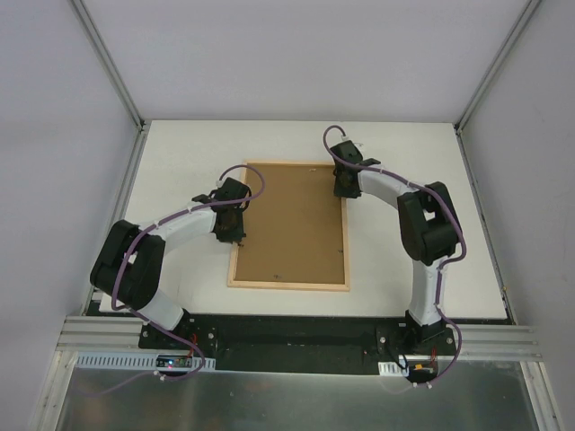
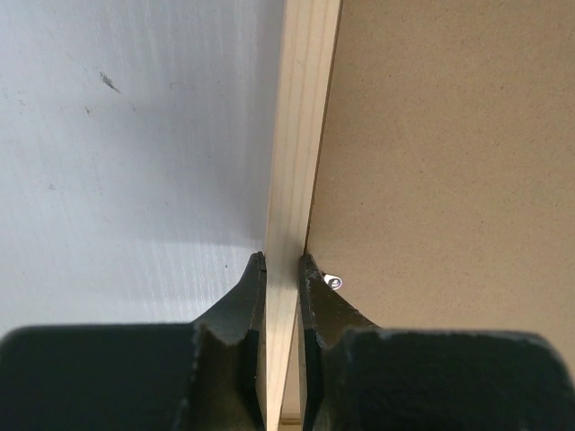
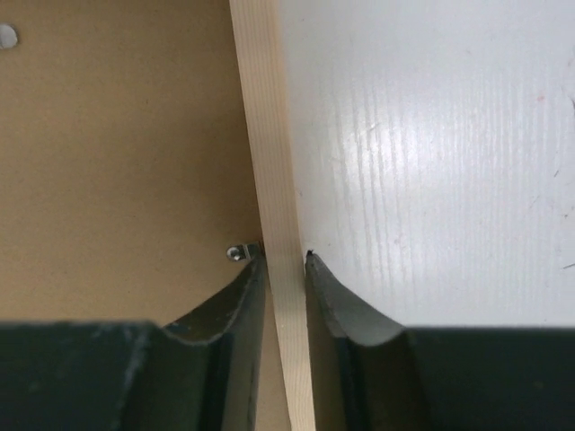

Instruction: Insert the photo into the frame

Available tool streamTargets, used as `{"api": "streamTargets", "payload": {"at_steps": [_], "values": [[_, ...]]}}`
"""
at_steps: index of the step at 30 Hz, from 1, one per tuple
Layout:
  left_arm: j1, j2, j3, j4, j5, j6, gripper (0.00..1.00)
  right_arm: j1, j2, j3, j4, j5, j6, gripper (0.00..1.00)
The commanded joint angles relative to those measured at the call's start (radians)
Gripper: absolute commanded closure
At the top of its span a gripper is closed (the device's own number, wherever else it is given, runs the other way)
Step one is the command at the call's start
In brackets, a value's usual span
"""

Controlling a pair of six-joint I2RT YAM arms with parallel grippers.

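Top view, things: one frame [image 1: 287,285], one brown backing board [image 1: 292,224], two arms, two pincers, one white table [image 1: 180,153].
Top view, frame: it lies flat in the middle of the table. The backing board fills it, brown side up.
Top view, left arm [image 1: 180,224]: it bends in from the near left. The left pincer [image 1: 235,238] sits on the frame's left side rail.
Top view, right arm [image 1: 427,233]: it bends in from the near right. The right pincer [image 1: 343,191] sits on the frame's right side rail, near the far corner.

Left wrist view, things: two dark fingers [image 2: 247,296], one wood rail of the frame [image 2: 301,135], one shiny metal tab [image 2: 334,281].
Left wrist view, left pincer [image 2: 283,260]: it is nearly closed and pinches the rail, one finger on each side, both touching the wood.
Left wrist view, sides: the table [image 2: 135,135] is on the left of the rail and the backing board [image 2: 449,180] is on the right.
Left wrist view, tab: it pokes out onto the board, just beside the right finger.

Right wrist view, things: two dark fingers [image 3: 225,305], one wood rail of the frame [image 3: 265,135], one metal tab [image 3: 235,252], one round metal dot [image 3: 7,36].
Right wrist view, right pincer [image 3: 284,259]: one finger stands on each side of the rail, very close to it. I cannot tell if they squeeze it.
Right wrist view, sides: the backing board [image 3: 117,135] is on the left of the rail and the table [image 3: 431,162] is on the right.
Right wrist view, tab: it touches the tip of the left finger.
Right wrist view, dot: it is on the board at the far left corner of the picture.
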Motion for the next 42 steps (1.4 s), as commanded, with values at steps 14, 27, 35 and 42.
{"api": "streamTargets", "payload": {"at_steps": [14,27,35,42], "values": [[-0.107,-0.069,-0.099,-0.072,0.076,-0.102,1.00,0.000,-0.148,-0.244,0.022,-0.050,-0.022,0.89],[-0.128,-0.181,0.023,-0.146,-0.015,-0.108,0.66,-0.005,-0.248,-0.399,0.031,-0.132,-0.098,0.96],[-0.061,0.039,0.262,-0.154,-0.029,-0.032,0.54,-0.004,-0.300,-0.463,0.051,-0.162,-0.110,0.97],[0.006,0.222,0.425,-0.165,-0.044,0.017,0.53,-0.005,-0.328,-0.503,0.060,-0.173,-0.128,0.97]]}}
